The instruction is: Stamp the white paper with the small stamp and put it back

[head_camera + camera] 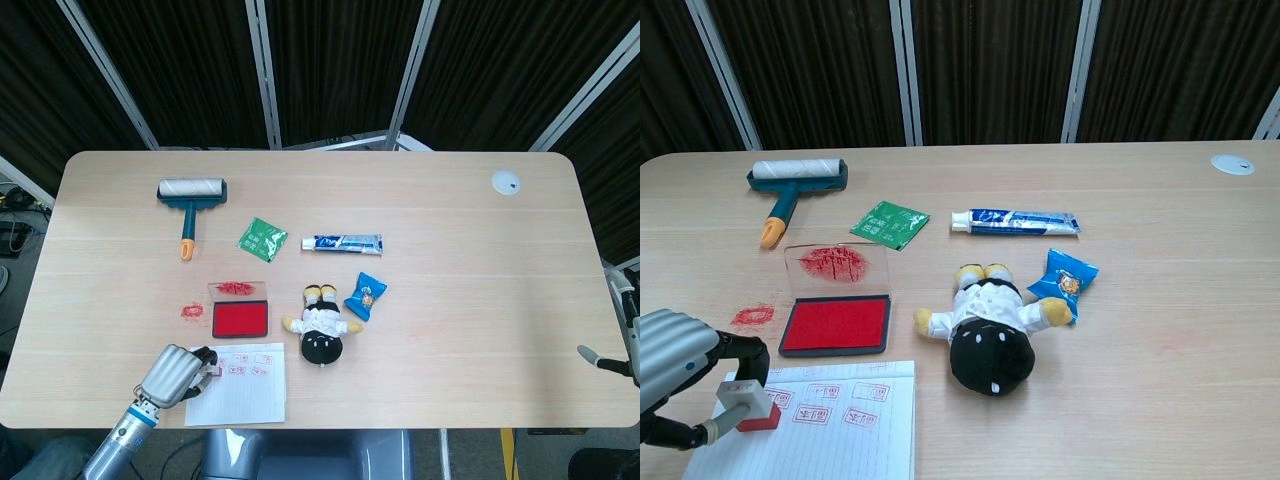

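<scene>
My left hand (pixel 675 375) (pixel 173 374) sits at the table's near left edge and pinches the small stamp (pixel 745 403), a grey block with a red base. The stamp's base is down on the left part of the white lined paper (pixel 830 435) (pixel 245 385), which carries several red stamp marks. Just beyond the paper lies the open red ink pad (pixel 835 324) (pixel 239 319) with its clear lid (pixel 835 263) folded back. My right hand (pixel 605 360) shows only as a dark part at the far right edge, off the table; how its fingers lie is not visible.
A plush doll (pixel 988 330) lies right of the ink pad, with a blue snack packet (pixel 1062 279) beside it. Further back are a toothpaste tube (pixel 1014 221), a green sachet (pixel 889 223) and a lint roller (pixel 792 185). A red ink smear (pixel 753 316) marks the table.
</scene>
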You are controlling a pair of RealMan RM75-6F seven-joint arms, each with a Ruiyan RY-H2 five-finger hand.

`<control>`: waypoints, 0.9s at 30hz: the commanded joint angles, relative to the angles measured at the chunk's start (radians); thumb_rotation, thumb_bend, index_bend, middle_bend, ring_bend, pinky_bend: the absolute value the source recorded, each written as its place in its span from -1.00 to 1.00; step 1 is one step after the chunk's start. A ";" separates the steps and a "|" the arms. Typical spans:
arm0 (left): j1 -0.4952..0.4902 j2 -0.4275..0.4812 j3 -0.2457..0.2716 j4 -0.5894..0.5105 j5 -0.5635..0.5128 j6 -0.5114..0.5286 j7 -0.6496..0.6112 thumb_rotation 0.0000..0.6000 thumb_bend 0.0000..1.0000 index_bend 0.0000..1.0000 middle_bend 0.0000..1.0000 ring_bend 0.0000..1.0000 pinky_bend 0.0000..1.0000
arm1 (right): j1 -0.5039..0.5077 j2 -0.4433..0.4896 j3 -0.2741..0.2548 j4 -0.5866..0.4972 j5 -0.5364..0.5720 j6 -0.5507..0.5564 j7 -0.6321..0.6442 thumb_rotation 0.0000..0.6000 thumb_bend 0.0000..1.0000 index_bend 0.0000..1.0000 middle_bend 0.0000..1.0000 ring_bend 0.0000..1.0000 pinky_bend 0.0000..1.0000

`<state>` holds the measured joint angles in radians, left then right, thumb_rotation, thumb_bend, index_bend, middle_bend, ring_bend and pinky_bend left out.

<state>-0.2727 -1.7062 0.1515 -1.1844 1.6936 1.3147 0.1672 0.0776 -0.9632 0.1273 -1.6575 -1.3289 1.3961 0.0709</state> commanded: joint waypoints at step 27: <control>0.002 -0.028 0.005 0.049 -0.003 -0.031 -0.012 1.00 -0.13 0.17 0.14 0.74 0.68 | -0.001 0.004 0.001 0.001 0.002 -0.002 0.009 1.00 -1.00 -1.00 -1.00 -1.00 -1.00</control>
<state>-0.2703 -1.7343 0.1565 -1.1351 1.6901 1.2839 0.1556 0.0768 -0.9590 0.1285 -1.6566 -1.3271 1.3945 0.0803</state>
